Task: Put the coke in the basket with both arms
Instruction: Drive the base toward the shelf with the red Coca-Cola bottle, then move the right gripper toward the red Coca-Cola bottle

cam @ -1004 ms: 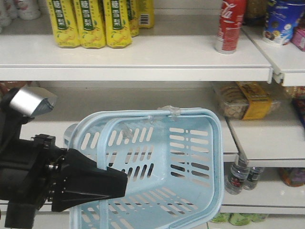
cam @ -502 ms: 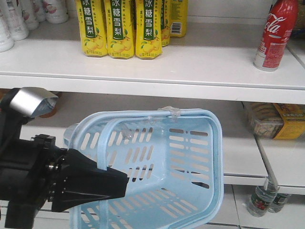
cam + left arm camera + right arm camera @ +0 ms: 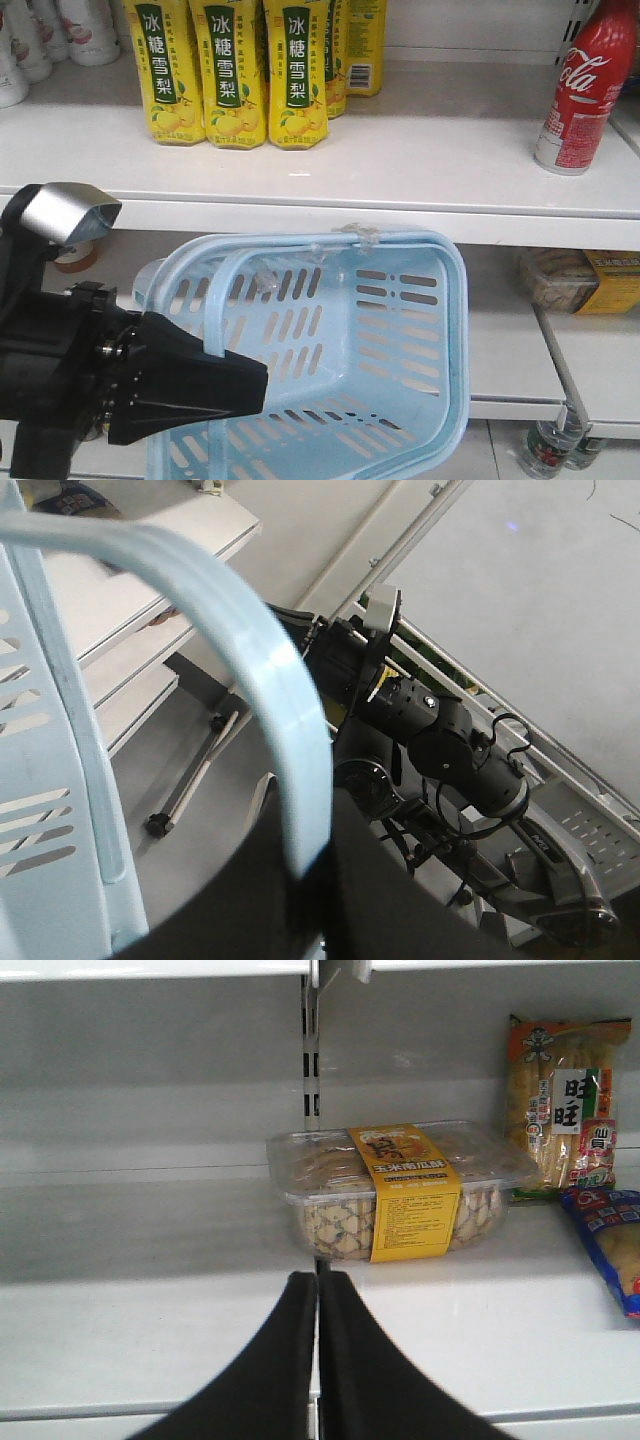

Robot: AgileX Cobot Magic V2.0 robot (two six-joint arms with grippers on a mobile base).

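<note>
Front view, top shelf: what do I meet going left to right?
White bottles → yellow pear-drink bottles → coke, which stands alone at the far right.

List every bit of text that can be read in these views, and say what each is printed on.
"冰糖雪梨": green strip down each of the yellow bottles on the top shelf.
"Cola": white script on the red label of the coke bottle; the rest wraps out of view.
"旺旺": snack bag in the right wrist view.
Yellow band on the clear box: "玉米南瓜酥"; small print too blurred to read.
</note>
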